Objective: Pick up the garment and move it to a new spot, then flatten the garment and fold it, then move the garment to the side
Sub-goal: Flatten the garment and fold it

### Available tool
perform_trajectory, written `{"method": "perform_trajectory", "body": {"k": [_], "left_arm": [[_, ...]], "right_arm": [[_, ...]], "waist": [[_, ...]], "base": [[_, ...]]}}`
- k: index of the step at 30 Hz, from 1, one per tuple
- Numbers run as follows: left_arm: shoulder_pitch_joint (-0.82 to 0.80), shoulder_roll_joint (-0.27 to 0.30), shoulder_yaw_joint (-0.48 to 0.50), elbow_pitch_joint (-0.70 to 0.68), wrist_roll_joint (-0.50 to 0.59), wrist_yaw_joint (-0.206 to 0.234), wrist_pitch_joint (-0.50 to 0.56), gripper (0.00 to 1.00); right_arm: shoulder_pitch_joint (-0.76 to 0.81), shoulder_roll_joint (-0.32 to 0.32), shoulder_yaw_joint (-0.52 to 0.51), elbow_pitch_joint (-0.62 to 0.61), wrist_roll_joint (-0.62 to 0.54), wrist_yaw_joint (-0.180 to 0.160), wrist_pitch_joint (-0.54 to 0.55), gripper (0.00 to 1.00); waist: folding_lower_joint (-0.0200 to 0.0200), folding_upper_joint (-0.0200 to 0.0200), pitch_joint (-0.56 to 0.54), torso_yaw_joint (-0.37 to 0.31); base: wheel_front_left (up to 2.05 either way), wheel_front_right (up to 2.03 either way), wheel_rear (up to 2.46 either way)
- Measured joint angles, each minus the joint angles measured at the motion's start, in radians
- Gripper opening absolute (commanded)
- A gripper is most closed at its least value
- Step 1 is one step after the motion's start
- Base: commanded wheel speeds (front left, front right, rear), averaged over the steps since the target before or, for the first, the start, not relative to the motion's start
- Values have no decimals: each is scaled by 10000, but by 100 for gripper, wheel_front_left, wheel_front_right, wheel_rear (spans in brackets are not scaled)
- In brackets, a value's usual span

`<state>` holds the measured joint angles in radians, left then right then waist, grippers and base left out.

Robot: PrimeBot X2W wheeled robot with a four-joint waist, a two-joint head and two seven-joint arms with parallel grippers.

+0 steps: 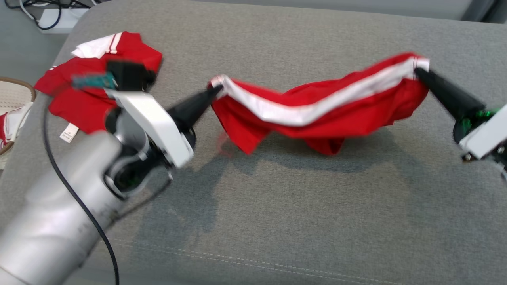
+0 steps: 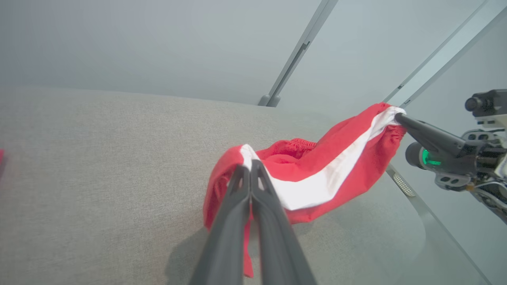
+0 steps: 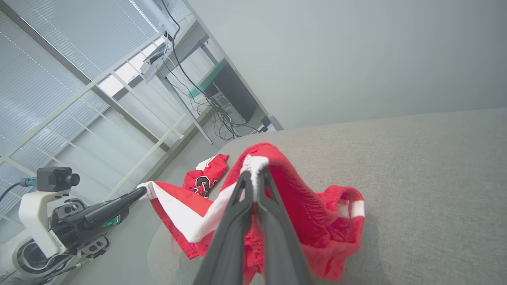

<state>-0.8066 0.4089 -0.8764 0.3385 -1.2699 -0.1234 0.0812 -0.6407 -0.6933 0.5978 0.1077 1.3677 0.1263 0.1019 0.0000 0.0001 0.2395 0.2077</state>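
The left gripper [image 2: 250, 168] and right gripper [image 2: 397, 116] pinch the red garment [image 2: 336, 158] (white-striped) over the cushion [image 2: 99, 158].

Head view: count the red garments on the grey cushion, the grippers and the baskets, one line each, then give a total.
Red garments: 2, the held garment and the crumpled jersey
Grippers: 2, the left gripper and the right gripper, each pinching one end of the held garment
Baskets: 1, the basket at the left edge
Total: 5

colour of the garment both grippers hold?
The garment is red with a white band along its top edge; best in head view.
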Motion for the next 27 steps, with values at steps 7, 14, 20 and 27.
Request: {"method": "perform_trajectory", "body": {"k": [7, 14, 20, 27], "left_arm": [[-2137, 518, 654, 443, -802, 13, 1781, 0], [-3527, 107, 1256, 1877, -667, 2, 842, 0], [-4497, 4, 1639, 2033, -894, -2, 456, 0], [-2376, 811, 980, 1218, -2738, -2, 2926, 0]], "right_arm": [[-2352, 736, -428, 1118, 1260, -2, 1208, 0], [-4056, 1847, -520, 2821, 1319, -2, 1223, 0], [-5141, 2023, -1030, 3191, 1561, -2, 922, 0], [-3332, 1266, -525, 2978, 2706, -2, 3053, 0]], "waist": [[0, 0, 225, -589], [0, -1, 341, -1185], [0, 0, 190, -1393], [0, 0, 37, -1415]], "base": [[0, 0, 0], [0, 0, 0], [0, 0, 0], [0, 0, 0]]}}
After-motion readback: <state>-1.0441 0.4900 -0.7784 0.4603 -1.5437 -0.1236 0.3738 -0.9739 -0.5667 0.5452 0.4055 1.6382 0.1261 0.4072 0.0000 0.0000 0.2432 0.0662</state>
